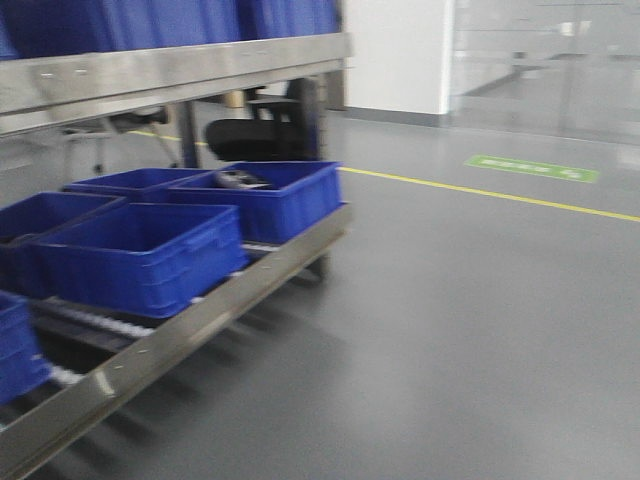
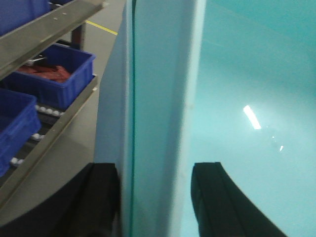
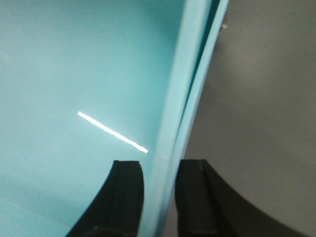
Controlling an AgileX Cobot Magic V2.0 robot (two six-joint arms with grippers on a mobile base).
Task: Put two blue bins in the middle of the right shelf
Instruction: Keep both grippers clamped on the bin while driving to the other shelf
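Fingers, left gripper (image 2: 157, 197): clamping pale bin (image 2: 247, 74) wall
Fingers, right gripper (image 3: 159, 197): clamping pale bin wall
Shelf (image 1: 190, 325): dark blue bins (image 1: 140, 255) aboard

My right tool (image 3: 159, 165) has matt black fingers (image 3: 127, 187) on a light-blue bin (image 3: 74, 74) of smooth, glossy plastic. The left shelf (image 1: 180, 65) is brushed, shiny steel, its dark-blue bins (image 1: 140, 255) duller plastic.

dark blue bins (image 1: 140, 255) on steel shelf (image 1: 200, 318), grey floor (image 1: 450, 340) alongside
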